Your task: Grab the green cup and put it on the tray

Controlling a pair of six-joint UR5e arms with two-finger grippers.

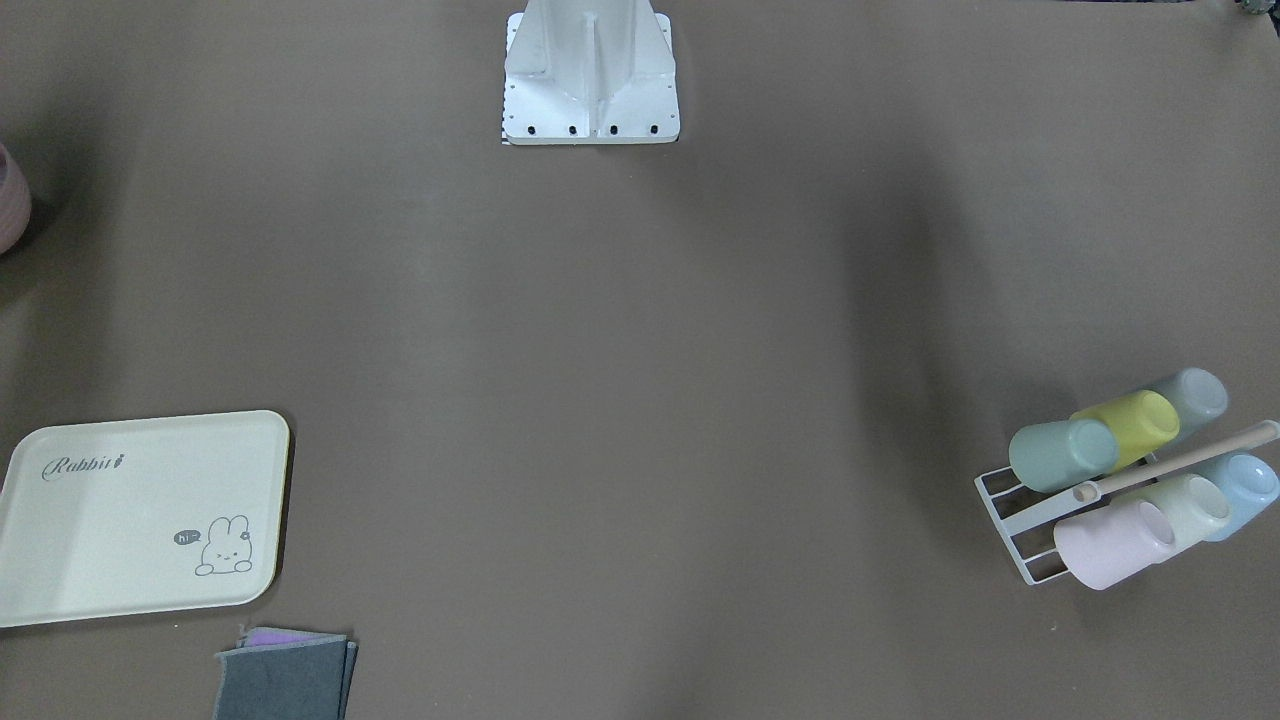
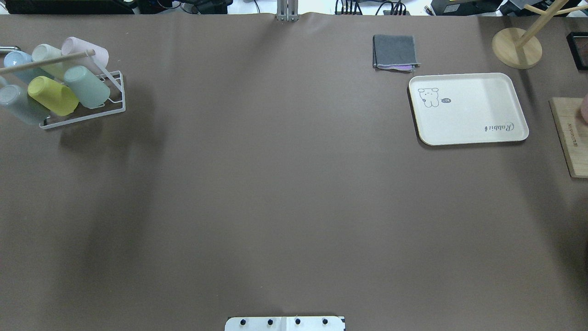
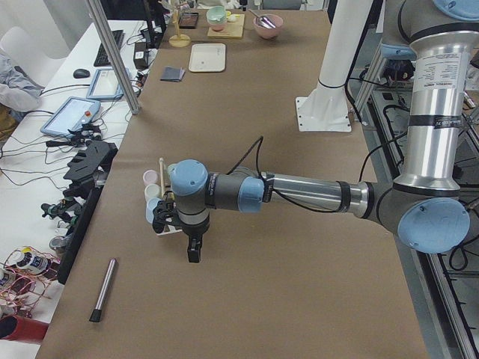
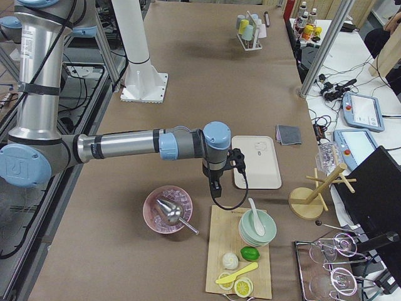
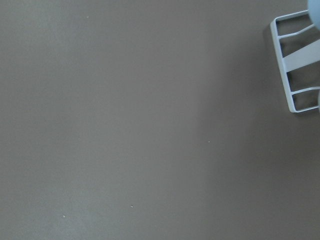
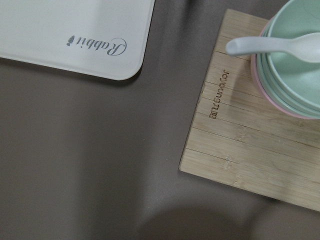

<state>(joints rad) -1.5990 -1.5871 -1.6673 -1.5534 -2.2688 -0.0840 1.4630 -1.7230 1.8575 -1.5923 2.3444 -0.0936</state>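
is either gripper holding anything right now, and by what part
Nothing seems held. The green cup lies on the rack, untouched; the left gripper and right gripper, seen only from the side views, hang with nothing visible in them.

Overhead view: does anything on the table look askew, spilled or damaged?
Nothing stands out. The green cup sits tilted on the white rack among other cups, as the rack holds them. The tray lies flat and bare. The folded grey cloth beside it shows a purple edge underneath, nothing more.
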